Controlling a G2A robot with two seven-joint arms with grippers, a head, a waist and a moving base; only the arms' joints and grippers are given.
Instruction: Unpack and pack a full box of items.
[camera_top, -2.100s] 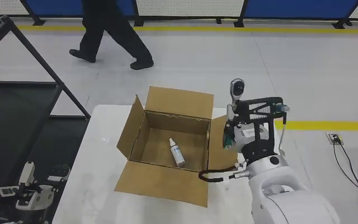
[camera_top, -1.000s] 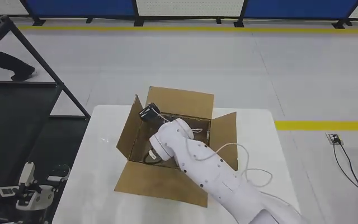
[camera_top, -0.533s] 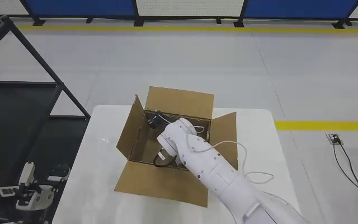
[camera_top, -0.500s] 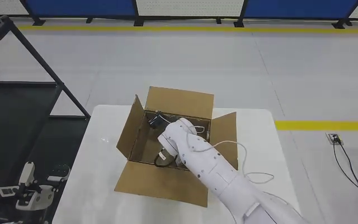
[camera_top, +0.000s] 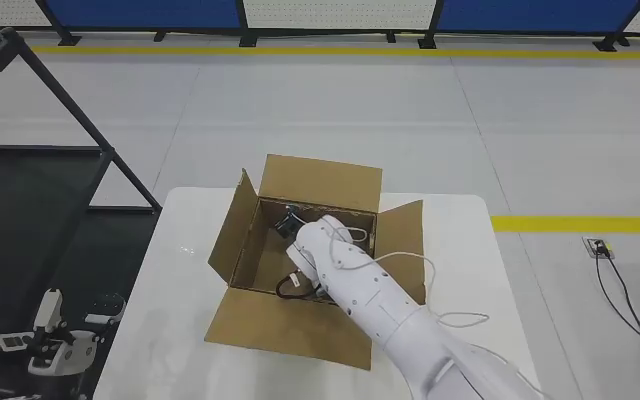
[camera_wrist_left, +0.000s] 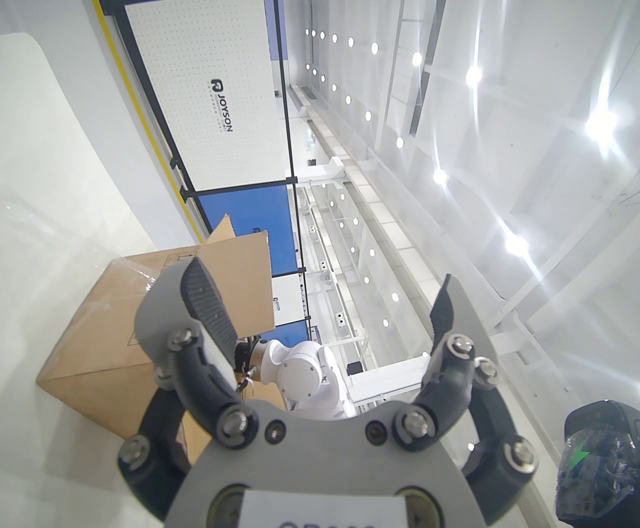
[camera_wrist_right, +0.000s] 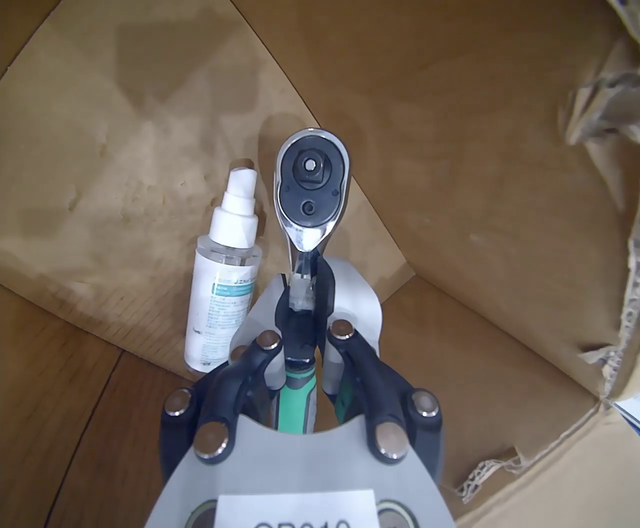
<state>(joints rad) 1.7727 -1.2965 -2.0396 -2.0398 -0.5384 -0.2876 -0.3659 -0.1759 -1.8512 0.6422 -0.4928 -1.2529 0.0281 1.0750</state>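
An open cardboard box (camera_top: 290, 325) stands on the white table (camera_top: 170, 300), flaps spread. My right arm leans over it, and the right gripper (camera_top: 289, 216) is down inside near the far wall. That right gripper (camera_wrist_right: 302, 300) is shut on a ratchet wrench (camera_wrist_right: 310, 190) with a chrome head and green handle, held just above the box floor. A small white spray bottle (camera_wrist_right: 225, 280) lies on the floor right beside the wrench. My left gripper (camera_wrist_left: 322, 295) stands open and empty, pointing upward, raised by the table's left edge, well away from the box (camera_wrist_left: 125, 325).
The box's inner walls rise close around the right gripper, and one wall has a torn cardboard edge (camera_wrist_right: 600, 100). A black metal frame (camera_top: 60, 130) stands off the table's left side. Bare table lies left and right of the box.
The right arm, earlier holding the wrench upright beside the box's right flap, has swung over and lowered into the box. A person walking behind has left the view.
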